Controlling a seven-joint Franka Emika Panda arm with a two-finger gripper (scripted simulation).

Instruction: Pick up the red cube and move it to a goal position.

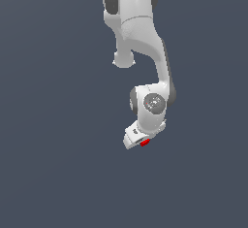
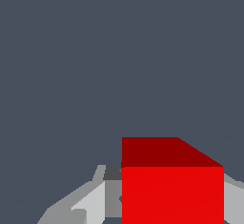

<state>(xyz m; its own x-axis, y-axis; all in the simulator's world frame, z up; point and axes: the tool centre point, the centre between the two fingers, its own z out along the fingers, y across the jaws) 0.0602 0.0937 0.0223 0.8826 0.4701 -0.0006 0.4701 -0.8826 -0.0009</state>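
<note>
Red cube [image 1: 144, 142] sits right at the tip of the gripper [image 1: 141, 142] in the exterior view, a tiny bright speck against the white hand at the low end of the arm [image 1: 145, 52]. In the wrist view the same cube [image 2: 172, 189] fills the space between the fingers [image 2: 93, 201], with a grey finger showing on one side of it and a sliver of another on the far side, so the fingers look drawn in narrow and pressed against the cube's faces, holding it. Whether the cube is resting on the grey ground [image 1: 48, 173] or already raised off it cannot be told, since the plain surface gives no shadow or edge to judge by, and no goal marker shows in either picture. The step in hand appears to be carrying the cube toward its goal. To do that well, the grip should be kept firm and steady, because the cube is very small next to the hand and sits near the fingertips, where a slight slackening could let it slip. Moving smoothly, without sudden wrist turns, would keep the cube square between the fingers, and the fingers should part only once the cube is at the goal.
</note>
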